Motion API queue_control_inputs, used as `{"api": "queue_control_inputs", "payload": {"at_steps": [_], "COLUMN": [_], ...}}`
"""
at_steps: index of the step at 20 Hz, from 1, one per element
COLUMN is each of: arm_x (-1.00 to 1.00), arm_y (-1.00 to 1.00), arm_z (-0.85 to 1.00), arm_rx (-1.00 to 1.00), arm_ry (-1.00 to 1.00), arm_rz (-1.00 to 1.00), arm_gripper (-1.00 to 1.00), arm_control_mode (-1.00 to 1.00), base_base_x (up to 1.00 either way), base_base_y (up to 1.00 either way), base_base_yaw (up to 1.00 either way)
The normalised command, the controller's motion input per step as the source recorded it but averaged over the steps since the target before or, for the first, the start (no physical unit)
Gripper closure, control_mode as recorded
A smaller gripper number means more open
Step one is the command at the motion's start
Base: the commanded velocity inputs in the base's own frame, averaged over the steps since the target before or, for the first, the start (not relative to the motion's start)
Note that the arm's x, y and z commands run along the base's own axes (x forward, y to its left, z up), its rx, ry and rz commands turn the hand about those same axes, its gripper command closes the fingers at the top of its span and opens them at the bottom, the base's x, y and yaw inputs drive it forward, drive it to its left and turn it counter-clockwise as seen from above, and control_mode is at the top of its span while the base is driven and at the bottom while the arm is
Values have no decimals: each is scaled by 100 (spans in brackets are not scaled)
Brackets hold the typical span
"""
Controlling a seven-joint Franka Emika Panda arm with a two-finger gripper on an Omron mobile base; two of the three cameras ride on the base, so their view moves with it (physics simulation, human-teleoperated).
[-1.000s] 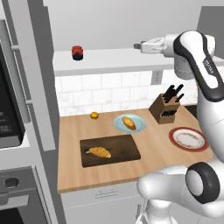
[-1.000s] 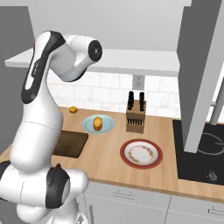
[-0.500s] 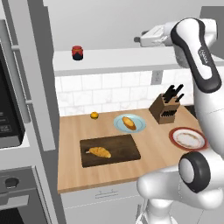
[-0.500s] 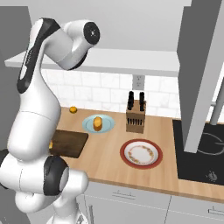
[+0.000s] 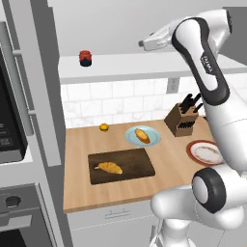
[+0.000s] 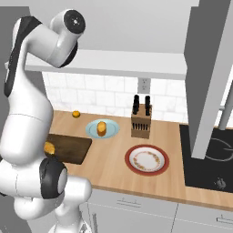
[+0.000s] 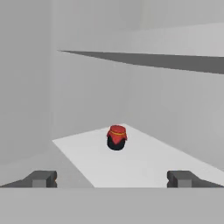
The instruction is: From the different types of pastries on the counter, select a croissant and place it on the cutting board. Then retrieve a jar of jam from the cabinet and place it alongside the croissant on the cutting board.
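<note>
The jar of jam (image 5: 86, 58), red with a dark band, stands at the left end of the cabinet's white shelf (image 5: 144, 65). My gripper (image 5: 143, 43) hovers at shelf height, well to the right of the jar and pointing at it. In the hand view the jar of jam (image 7: 116, 137) sits ahead on the shelf (image 7: 144, 162), and the gripper (image 7: 111, 178) is open with nothing between its fingers. The croissant (image 5: 110, 167) lies on the dark cutting board (image 5: 140, 161) on the counter (image 5: 82, 144). From the right, the croissant (image 6: 49, 148) peeks out beside the arm on the board (image 6: 68, 145).
A bun on a pale blue plate (image 5: 142, 135) and a small orange fruit (image 5: 103, 127) sit behind the board. A knife block (image 5: 183, 120) and a red-rimmed plate (image 5: 205, 153) stand to the right. A black cooktop (image 6: 209, 154) lies at the far right.
The arm has kept the hand at shelf height and swung it left toward the jar. The gripper has stayed open. Nothing on the counter has moved.
</note>
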Motion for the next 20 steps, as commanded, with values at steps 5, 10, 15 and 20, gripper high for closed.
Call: {"api": "queue_control_inputs", "payload": {"at_steps": [5,10,15,20], "arm_x": [24,23,82,20], "arm_y": [52,4,29,12], "arm_z": [-36,0,-6,0], "arm_rx": [-15,-2,-10,-3], "arm_ry": [0,3,7,1], "arm_rz": [-7,-2,-14,-7], "arm_gripper": [-100,-100,-100,-100], "arm_control_mode": [-100,-100,-100,-100], "base_base_x": [0,0,0,0], "base_base_y": [0,0,0,0], "base_base_yaw": [0,0,0,0]}}
